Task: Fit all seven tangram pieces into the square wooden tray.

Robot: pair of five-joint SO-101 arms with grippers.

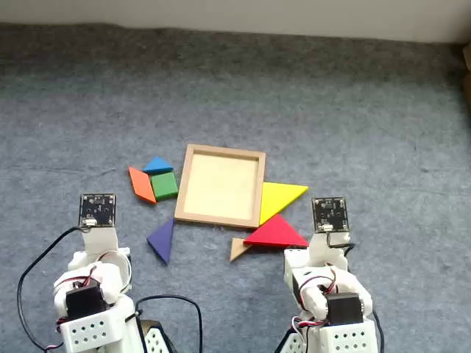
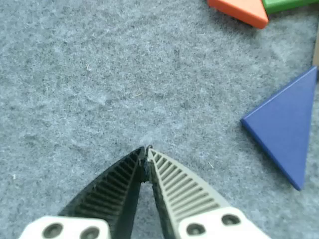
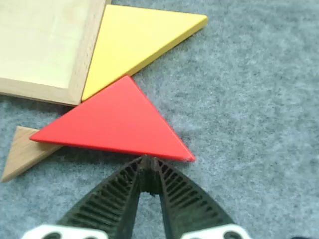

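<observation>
The square wooden tray [image 1: 218,220] lies empty mid-table. Left of it sit an orange parallelogram [image 1: 141,184], a light blue triangle [image 1: 157,165] and a green square [image 1: 165,185]. A dark blue triangle [image 2: 284,129] lies off the tray's near left corner. My left gripper [image 2: 145,152] is shut over bare carpet, apart from that triangle. A yellow triangle [image 3: 134,40] touches the tray's right side. The red triangle [image 3: 112,124] lies nearer, partly over a plain wooden triangle [image 3: 22,152]. My right gripper [image 3: 148,160] is shut, its tips at the red triangle's near edge.
Grey carpet [image 1: 353,110] covers the table, with open room beyond and to both sides of the tray. Both arm bases [image 1: 96,309] [image 1: 331,309] stand at the near edge. A pale wall strip [image 1: 294,15] runs along the far side.
</observation>
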